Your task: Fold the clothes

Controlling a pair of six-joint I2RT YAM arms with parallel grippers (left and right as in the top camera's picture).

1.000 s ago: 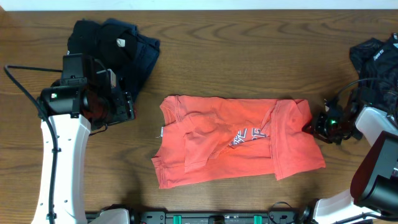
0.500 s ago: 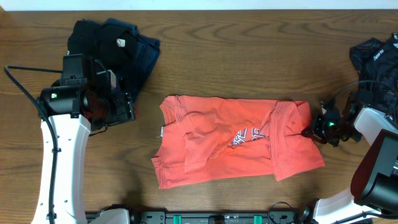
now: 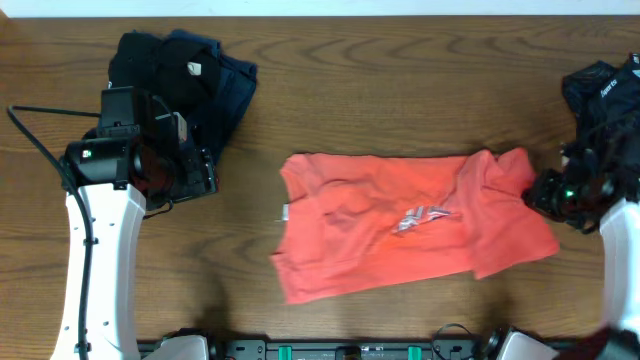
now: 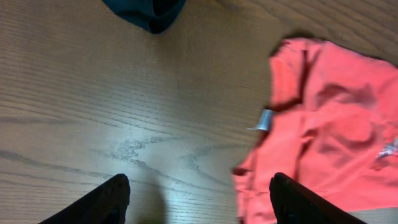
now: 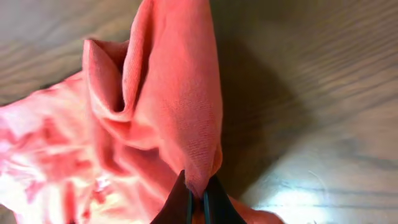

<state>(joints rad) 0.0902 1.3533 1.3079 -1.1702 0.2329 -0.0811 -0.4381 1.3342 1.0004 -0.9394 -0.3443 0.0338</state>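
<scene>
Wooden table (image 3: 400, 100) holds orange T-shirt (image 3: 400, 225), right fingers (image 5: 177, 206) pinching its edge, left fingers (image 4: 102, 202) spread.

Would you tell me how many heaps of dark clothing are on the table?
2. The left heap lies at the upper left of the overhead view; the right heap sits at the right edge, cut off. Either may hide several garments.
</scene>
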